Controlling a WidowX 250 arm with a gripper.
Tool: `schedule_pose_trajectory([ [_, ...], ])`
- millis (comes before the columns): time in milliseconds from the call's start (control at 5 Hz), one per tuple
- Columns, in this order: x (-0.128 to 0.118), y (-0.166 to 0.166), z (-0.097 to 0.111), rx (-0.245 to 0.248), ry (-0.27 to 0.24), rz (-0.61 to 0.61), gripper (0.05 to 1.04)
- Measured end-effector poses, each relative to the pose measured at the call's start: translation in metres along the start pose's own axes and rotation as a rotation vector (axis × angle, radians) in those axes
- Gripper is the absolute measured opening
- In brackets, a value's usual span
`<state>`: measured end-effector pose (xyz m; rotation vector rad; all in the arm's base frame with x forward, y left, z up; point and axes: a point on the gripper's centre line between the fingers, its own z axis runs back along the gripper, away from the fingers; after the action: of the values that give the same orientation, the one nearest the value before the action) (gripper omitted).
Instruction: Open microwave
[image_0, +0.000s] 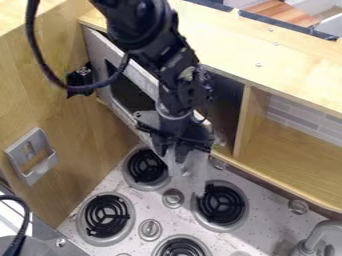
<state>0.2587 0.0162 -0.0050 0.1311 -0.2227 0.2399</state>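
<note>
The microwave (226, 97) is under the wood top (234, 47), and its door (101, 50) is part of the way open. The door has a dark window (130, 92) and sticks out at a slant. The black robot arm (143, 25) comes down over the microwave. Its gripper (186, 167) hangs down by the front of the microwave, near the free end of the door. I cannot tell if the jaws are open or closed, or if they touch the door.

Right of the microwave is a wood shelf (287, 142) with a grey brick wall (294, 116) at its back. Below the microwave are stove burners (147, 166) with black coils. A grey tap (324, 229) stands below and to the right of the microwave.
</note>
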Motion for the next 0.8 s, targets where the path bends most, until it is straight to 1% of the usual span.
schedule_pose_trajectory([
  [200,0.0,0.0027,-0.0005,-0.005,0.008,0.055,0.699],
  [400,0.0036,0.0029,0.0004,-0.01,0.003,0.065,0.951],
  [600,0.0066,0.0025,0.002,-0.01,0.002,0.072,1.0],
  [800,0.0031,0.0046,0.0037,0.01,0.047,0.089,1.0],
])
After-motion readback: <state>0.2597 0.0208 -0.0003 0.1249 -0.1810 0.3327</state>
